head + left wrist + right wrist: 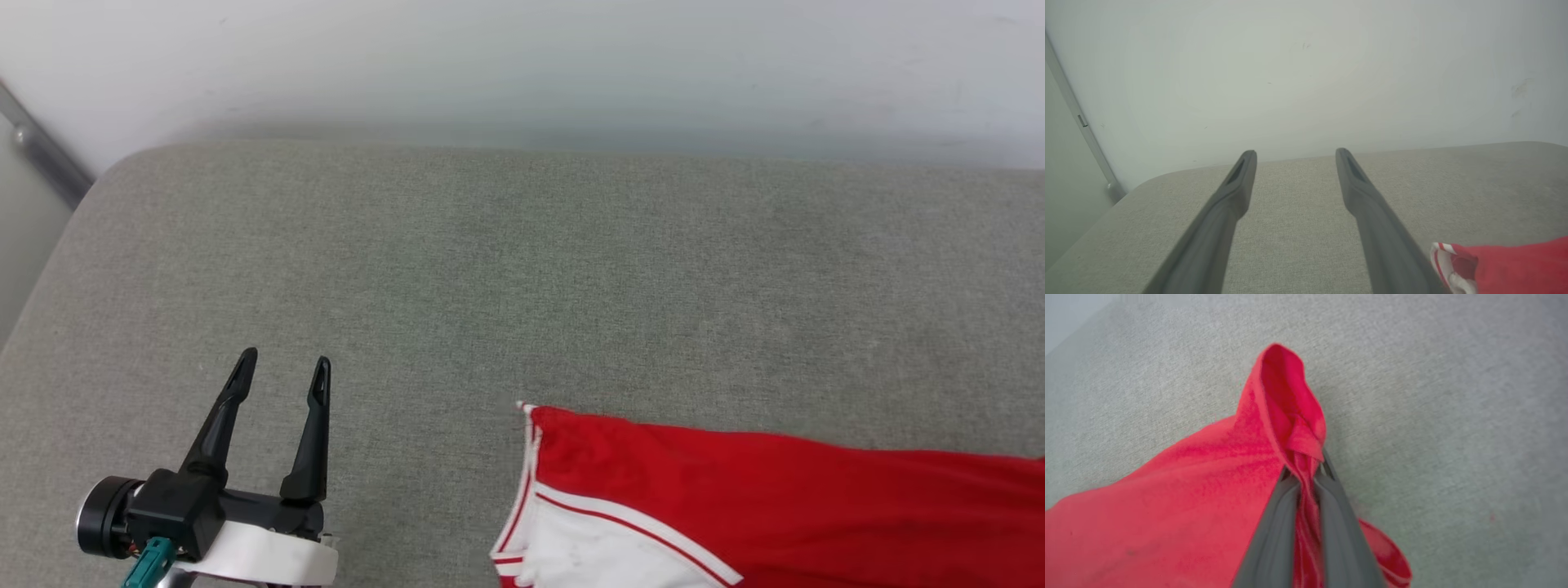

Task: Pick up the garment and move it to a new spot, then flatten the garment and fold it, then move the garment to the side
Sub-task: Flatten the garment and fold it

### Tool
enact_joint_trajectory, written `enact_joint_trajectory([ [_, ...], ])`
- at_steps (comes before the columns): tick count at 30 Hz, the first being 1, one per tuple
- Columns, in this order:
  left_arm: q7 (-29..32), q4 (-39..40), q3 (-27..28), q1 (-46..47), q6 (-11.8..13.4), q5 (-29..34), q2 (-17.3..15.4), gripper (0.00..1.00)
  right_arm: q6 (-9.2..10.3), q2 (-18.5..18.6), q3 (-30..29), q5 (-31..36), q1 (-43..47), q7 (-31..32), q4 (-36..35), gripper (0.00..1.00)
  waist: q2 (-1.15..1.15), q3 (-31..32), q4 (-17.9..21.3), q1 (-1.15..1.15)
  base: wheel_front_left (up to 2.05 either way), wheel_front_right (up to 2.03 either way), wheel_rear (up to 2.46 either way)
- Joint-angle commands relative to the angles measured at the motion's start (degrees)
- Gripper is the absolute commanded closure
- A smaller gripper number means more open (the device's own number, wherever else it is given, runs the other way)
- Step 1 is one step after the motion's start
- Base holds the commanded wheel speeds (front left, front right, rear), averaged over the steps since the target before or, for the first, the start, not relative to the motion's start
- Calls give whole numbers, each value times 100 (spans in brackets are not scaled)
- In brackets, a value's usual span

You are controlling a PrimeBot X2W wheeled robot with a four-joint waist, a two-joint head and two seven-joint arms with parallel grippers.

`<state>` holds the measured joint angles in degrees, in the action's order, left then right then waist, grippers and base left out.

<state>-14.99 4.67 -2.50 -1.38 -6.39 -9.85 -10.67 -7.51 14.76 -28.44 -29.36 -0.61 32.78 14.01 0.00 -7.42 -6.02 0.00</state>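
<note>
Toward five o'clock in the head view, the red jersey T-shirt with white short sleeves and red-white striped trim (pixel 775 506) lies on the grey fabric-covered surface (pixel 490 269). Its white sleeve (pixel 596 547) ends toward nine o'clock, and the rest runs off the frame.

In the right wrist view, the right gripper (pixel 1306 471) is clamped on a bunched ridge of red cloth. The ridge stands up past the fingertips toward twelve o'clock, while the body of the shirt spreads away toward eight o'clock. The left gripper (pixel 284 359) sits at seven o'clock in the head view with its fingers spread wide and nothing between them, well apart from the shirt.

The step in hand looks like the fold, with the pinch made and the right end to be brought over leftward onto the shirt. The hold is on a narrow fold near an edge, so a slow, straight rise should work best, letting the weight of the cloth come onto the fingers gradually. A sideways drag could pull the fold out or rake the shirt along the rough fabric. Most of the shirt looks likely to stay lying on the surface, so carry the held end high enough that it clears the cloth beneath. The laid-out shirt to the left offers room to set it down. The left gripper could take the sleeve end for a later fold.
</note>
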Motion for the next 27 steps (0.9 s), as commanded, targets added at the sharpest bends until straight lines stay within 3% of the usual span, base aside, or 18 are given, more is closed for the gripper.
enact_joint_trajectory([
  [1, -26, -17, 35, -62, -23, 43, 24, 0, 3, 79, -117, 128, -104, -57, 37, 100, 0, 29, 17, 0, 0, 0, 0],
  [5, -26, -35, 62, -87, -59, 67, 53, 0, 3, 57, -84, 105, -67, 37, -34, 100, 0, 81, 33, 0, 0, 0, 0],
  [10, -26, -53, 59, -172, -76, 105, 106, 0, 3, -180, 365, -15, 225, 307, -578, 100, 0, 186, 49, 0, 0, 0, 0],
  [22, -26, -106, -49, -307, -102, 121, 157, 0, 2, -933, 1756, -335, 828, 1102, -2169, 100, 0, 436, -61, 0, 0, 0, 0],
  [27, -26, -55, -67, -268, -104, 151, 190, 0, 2, -1121, 2665, -233, 828, 1232, -2465, 100, 0, 437, -187, 0, 0, 0, 0],
])
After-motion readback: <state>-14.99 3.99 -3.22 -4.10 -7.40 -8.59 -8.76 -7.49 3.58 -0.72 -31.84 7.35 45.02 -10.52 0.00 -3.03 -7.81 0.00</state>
